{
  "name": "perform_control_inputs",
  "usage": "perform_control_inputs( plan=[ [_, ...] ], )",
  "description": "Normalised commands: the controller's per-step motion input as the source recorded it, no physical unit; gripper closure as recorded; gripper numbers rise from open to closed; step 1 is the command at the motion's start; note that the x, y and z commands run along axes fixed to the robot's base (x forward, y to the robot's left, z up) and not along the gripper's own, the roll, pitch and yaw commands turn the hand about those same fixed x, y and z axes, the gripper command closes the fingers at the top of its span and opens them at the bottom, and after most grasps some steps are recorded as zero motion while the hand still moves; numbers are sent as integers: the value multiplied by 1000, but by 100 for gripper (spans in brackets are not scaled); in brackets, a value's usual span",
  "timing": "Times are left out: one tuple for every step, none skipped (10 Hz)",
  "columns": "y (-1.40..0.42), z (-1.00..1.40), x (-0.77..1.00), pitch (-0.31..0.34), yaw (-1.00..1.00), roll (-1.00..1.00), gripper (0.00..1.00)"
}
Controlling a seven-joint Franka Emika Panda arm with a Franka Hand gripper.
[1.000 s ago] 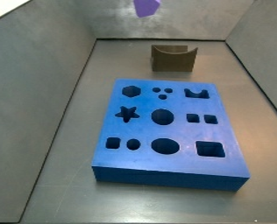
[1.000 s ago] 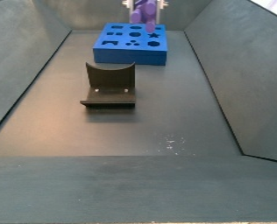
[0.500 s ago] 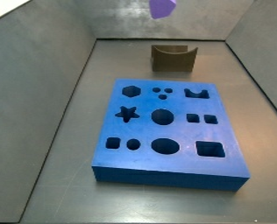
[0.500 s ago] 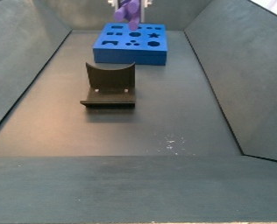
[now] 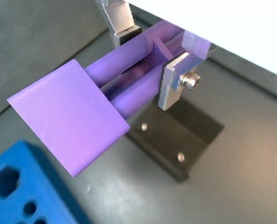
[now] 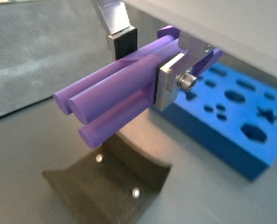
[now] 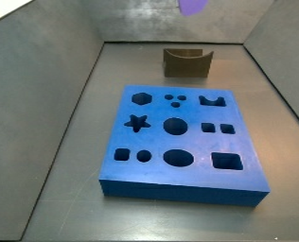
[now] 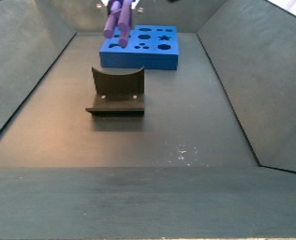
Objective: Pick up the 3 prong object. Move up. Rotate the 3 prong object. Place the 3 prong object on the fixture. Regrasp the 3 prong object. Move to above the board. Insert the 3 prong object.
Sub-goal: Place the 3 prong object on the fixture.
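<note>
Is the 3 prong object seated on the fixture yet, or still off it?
Off it. In both wrist views the gripper holds the 3 prong object clamped between its jaws in the air, and the fixture notch is empty.

The pincer shows most fully in both wrist views, and little of the arm behind it can be seen. Its two fingers are flat plates of brushed silver metal with square-cut edges. One plate carries a round silver screw head with a washer on its outer face, standing proud of the metal. The opposite finger is a narrower silver strip ending in a dark, nearly black pad. In a side view the pincer is only a small pale shape at the frame's upper edge, too small to make out.
</note>
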Motion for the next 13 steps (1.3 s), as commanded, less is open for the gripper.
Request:
perform_control_inputs(
  plan=[
    [41, -12, 212, 3, 42, -1000, 100],
    [42, -13, 141, 31, 33, -1000, 100],
    [47, -12, 67, 60, 15, -1000, 100],
    [44, -10, 51, 73, -7, -984, 100],
    [42, -20, 61, 82, -30, -811, 100],
    [46, -21, 80, 92, -53, -583, 100],
    [48, -19, 85, 94, -68, -413, 100],
    [35, -17, 86, 88, -74, -279, 100],
    [33, -13, 74, 72, -85, -210, 100],
    [134, -1000, 126, 339, -44, -1000, 100],
    [140, -1000, 135, 331, -67, -1000, 100],
    [141, -1000, 146, 343, -115, -1000, 100],
    [137, -1000, 172, 298, -206, -818, 100]
  ],
)
